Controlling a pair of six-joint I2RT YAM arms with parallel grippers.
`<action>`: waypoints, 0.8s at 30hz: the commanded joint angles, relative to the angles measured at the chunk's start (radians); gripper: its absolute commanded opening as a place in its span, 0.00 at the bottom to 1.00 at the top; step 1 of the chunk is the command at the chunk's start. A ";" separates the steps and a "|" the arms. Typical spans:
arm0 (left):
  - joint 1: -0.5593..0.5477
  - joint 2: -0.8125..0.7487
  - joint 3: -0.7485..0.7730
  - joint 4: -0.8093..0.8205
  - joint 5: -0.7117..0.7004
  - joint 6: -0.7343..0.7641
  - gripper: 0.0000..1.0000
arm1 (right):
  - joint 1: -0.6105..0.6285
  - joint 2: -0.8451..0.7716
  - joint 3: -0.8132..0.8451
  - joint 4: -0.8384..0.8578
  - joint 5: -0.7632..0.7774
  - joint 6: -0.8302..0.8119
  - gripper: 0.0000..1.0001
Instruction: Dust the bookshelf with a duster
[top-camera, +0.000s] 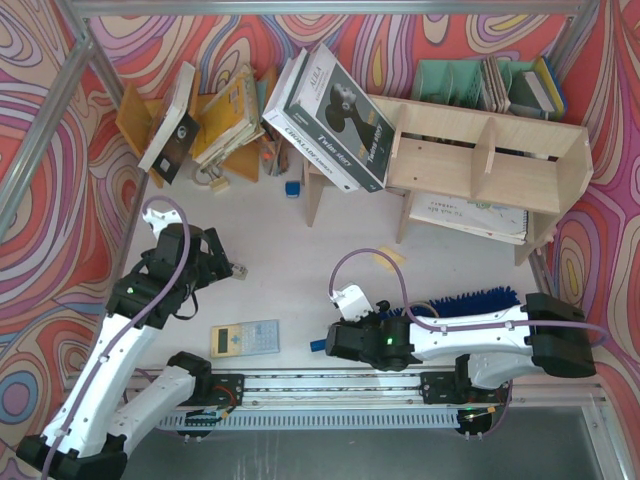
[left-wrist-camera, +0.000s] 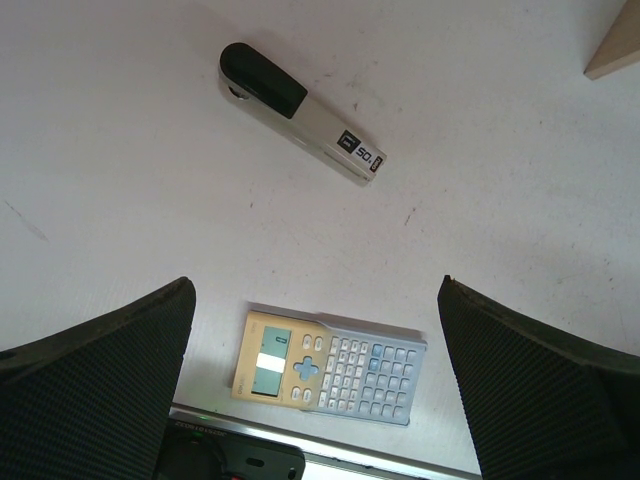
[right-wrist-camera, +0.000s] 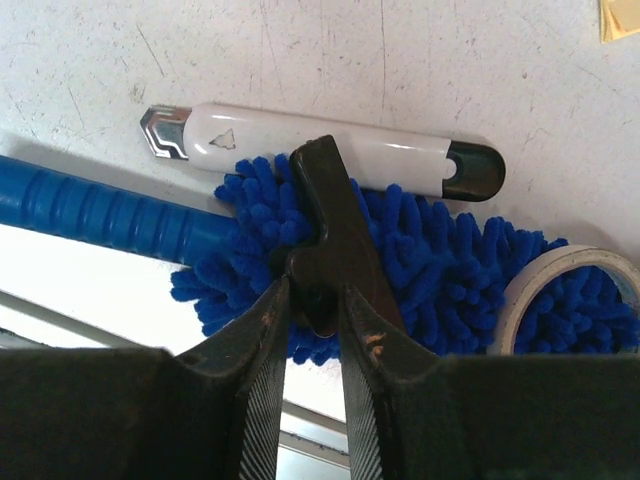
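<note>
The right gripper (right-wrist-camera: 312, 300) is pinched nearly shut on a black strip (right-wrist-camera: 335, 220) at the duster (right-wrist-camera: 440, 250) neck, at five o'clock on the table (top-camera: 300, 240). The bookshelf (top-camera: 480, 150) stands at two o'clock. The left gripper (left-wrist-camera: 315, 290) gapes, empty. Lifting could drag the utility knife (right-wrist-camera: 330, 150) and tape roll (right-wrist-camera: 512, 305), both touching the fluff, or the narrow pinch may slip.

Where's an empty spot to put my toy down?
The bare middle of the table, between the calculator, the bookshelf and the duster. Crowded: around the duster, with tape roll and cutter touching it, and the back-left books.
</note>
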 joint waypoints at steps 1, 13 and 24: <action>-0.002 -0.001 -0.016 0.014 0.003 0.011 0.98 | 0.006 0.028 0.046 -0.040 0.069 0.018 0.30; -0.002 0.006 -0.014 0.011 0.013 0.009 0.98 | 0.006 0.043 0.091 -0.055 0.120 0.007 0.19; 0.000 -0.007 -0.020 0.020 0.013 0.008 0.98 | 0.007 0.071 0.147 -0.052 0.162 0.005 0.14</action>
